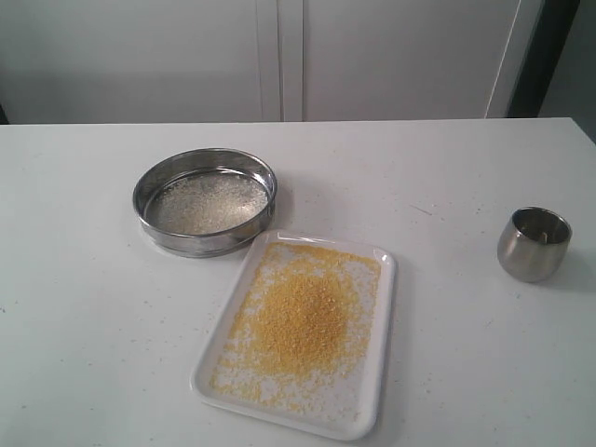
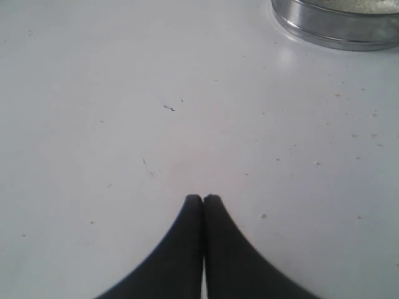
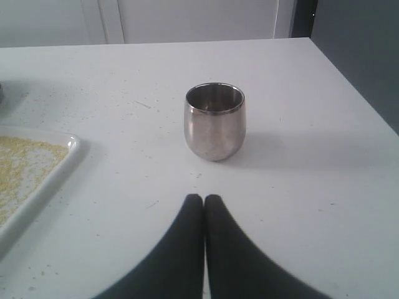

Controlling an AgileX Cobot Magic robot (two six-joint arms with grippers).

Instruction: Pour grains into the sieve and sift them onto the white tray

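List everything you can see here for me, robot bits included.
table: one, white, under everything
white tray: one, white, middle of the table
yellow grains: one heap, golden, on the white tray
sieve: one, steel, beside the white tray's far corner
whitish grains: thin layer, pale, inside the sieve
cup: one, steel, upright at the table's right, alone
left gripper: one, black, shut above bare table near the sieve
right gripper: one, black, shut, facing the cup

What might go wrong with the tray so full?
The grains spread nearly to the low rim of the white tray, so a bump may spill them. The sieve sits right by its corner; lifting it might nudge the tray. The steel cup stands before the shut right claw and could get knocked over.
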